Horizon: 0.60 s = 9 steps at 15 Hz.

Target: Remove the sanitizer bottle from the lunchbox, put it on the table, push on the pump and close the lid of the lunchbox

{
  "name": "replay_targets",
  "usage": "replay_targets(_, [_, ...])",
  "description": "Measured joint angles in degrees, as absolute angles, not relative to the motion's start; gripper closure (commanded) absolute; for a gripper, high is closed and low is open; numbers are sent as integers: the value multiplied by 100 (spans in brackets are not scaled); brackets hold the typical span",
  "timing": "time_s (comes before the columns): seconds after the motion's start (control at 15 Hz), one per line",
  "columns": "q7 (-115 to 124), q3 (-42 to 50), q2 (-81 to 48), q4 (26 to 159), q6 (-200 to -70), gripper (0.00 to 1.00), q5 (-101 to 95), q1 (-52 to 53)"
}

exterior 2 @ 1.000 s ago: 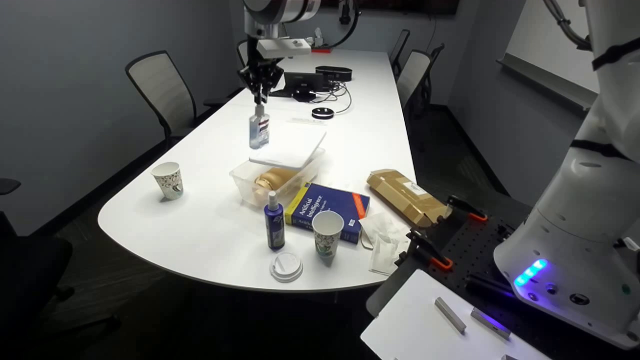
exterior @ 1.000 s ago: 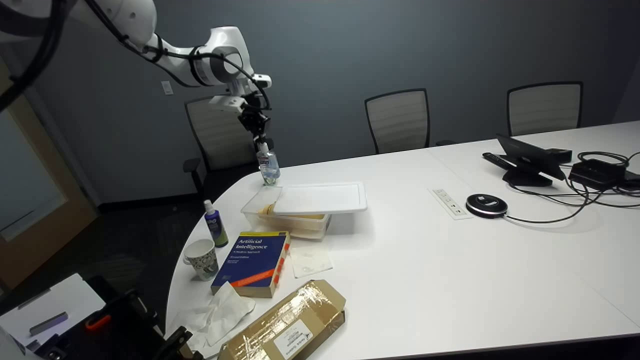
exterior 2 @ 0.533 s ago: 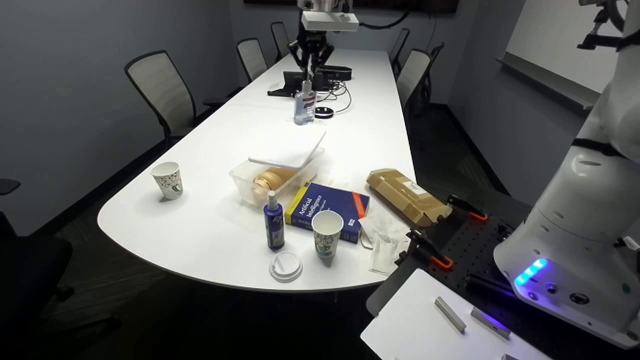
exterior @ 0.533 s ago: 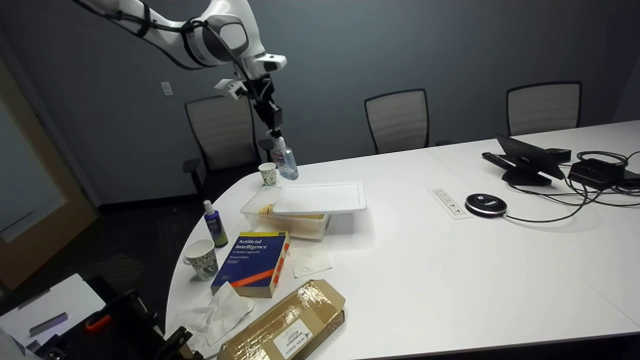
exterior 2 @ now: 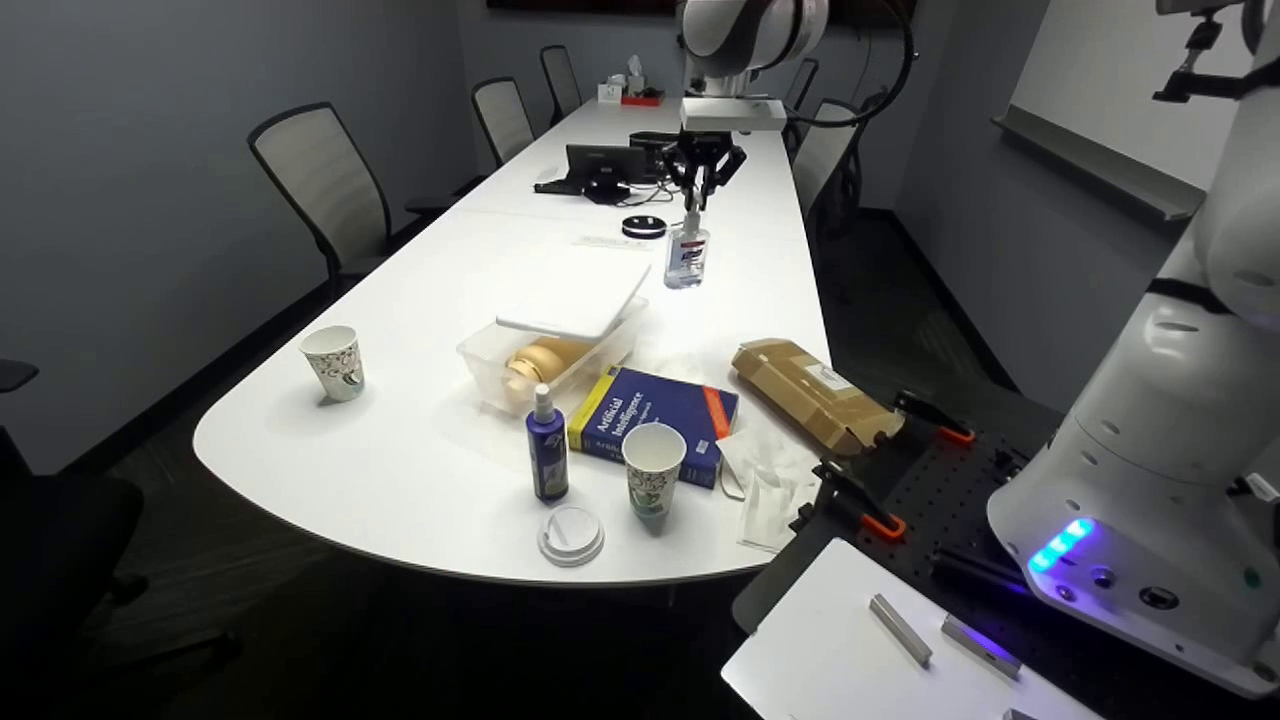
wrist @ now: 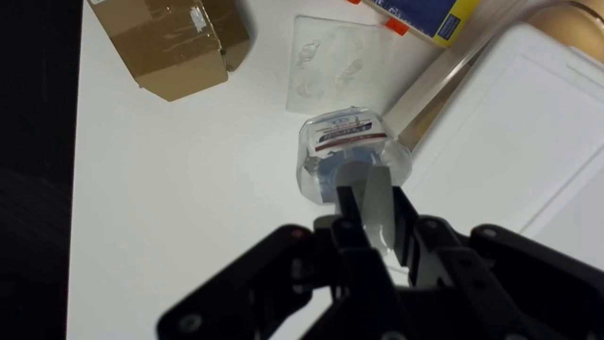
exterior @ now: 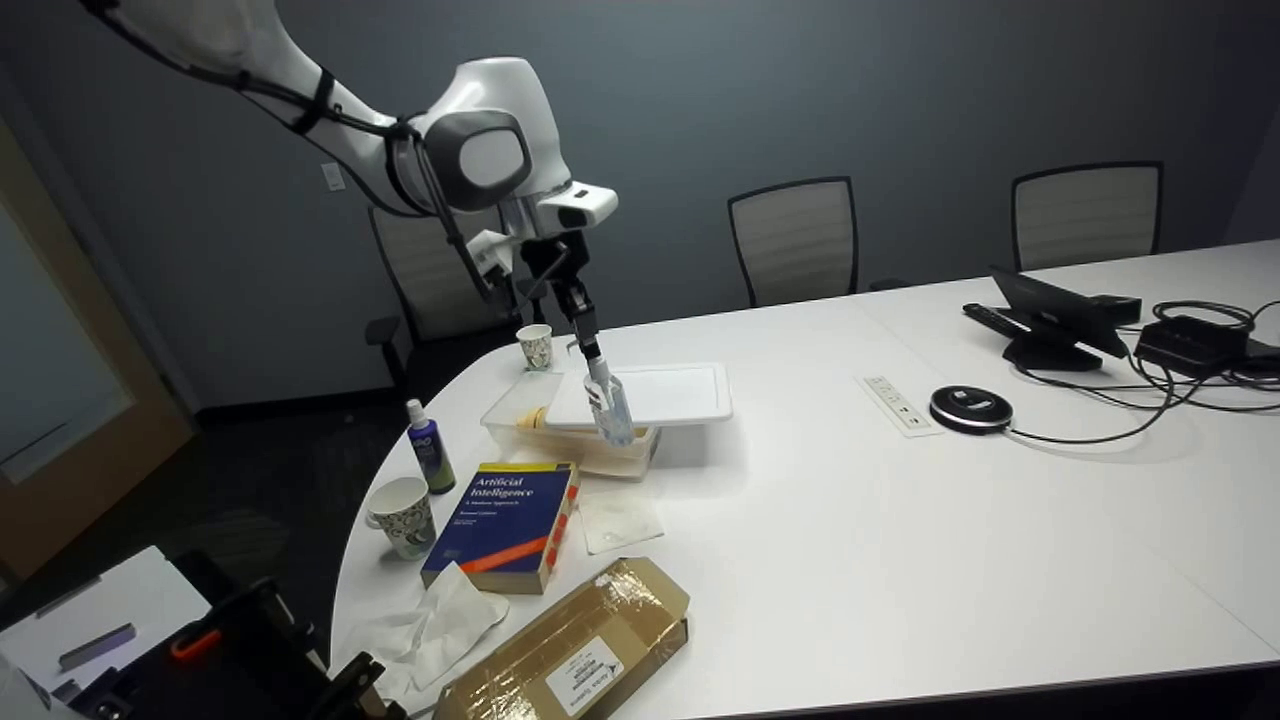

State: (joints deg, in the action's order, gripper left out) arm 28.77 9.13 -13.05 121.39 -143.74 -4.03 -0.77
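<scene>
1. Wrist view: gripper [wrist: 373,203] is closed down on the pump [wrist: 379,186], fingertips only about as far apart as that bit of plastic is wide.
2. The bottle [wrist: 344,137] hangs right below the gripper, up off the table [exterior: 900,560], and kinda tilted in an exterior view.
3. Just beside the bottle you've got the lid [wrist: 509,132], lying askew over part of the lunchbox [wrist: 432,85] and poking out past one end.
4. Further from the gripper, the uncovered part of the lunchbox has some tan thing [exterior 2: 545,360] in it, can't tell what.
5. A napkin [wrist: 325,61] is on the table near the gripper, partly behind the bottle in the wrist view; book [wrist: 420,12] and carton [wrist: 165,42] are a bit further out.
6. Well apart from the gripper: blue spray [exterior 2: 549,455], a cup [exterior 2: 653,470], another cup [exterior 2: 337,360], and a black puck [exterior: 970,412].
</scene>
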Motion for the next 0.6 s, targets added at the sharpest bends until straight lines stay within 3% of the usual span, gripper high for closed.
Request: replay_targets(0.6, [3112,953,-2242,12323,-15278,95,-145,-85])
